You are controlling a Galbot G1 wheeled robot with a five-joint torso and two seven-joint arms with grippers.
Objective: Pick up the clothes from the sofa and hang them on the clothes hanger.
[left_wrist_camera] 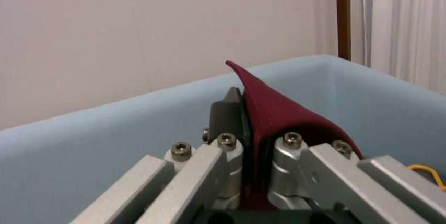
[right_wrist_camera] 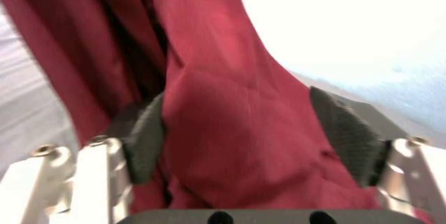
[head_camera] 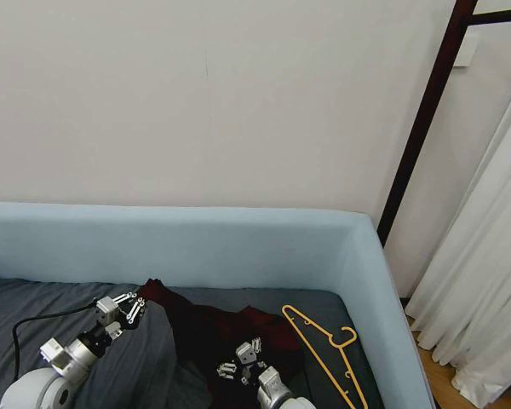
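Two grippers are at the one dark red garment (head_camera: 213,328), which lies crumpled on the grey seat (head_camera: 34,298) of the sofa (head_camera: 238,230). We judge the pick-up step to be in hand and the hanging not yet begun.

The left gripper (head_camera: 134,307) is clamped on an upper corner of the cloth, and in its wrist view a peak of fabric stands up stiffly from between the closed fingers. The right gripper (head_camera: 241,358) sits low over the middle of the garment with its jaws spread wide. A thick fold bulges between the ribbed black pads (right_wrist_camera: 143,135) but is not pinched.

In our view the next move calls for the right jaws to close on that fold, so that both arms can lift the cloth clear of the seat together.

The fabric looks thin, matte and limp, folding into deep soft creases. Just beside it on the seat lies a yellow hanger (head_camera: 328,349), slim and rigid, with a hook. The sofa's pale blue padded rim wraps round the seat. Beyond its corner a dark, straight pole (head_camera: 422,128) rises against the plain wall, near a white pleated curtain (head_camera: 485,281).
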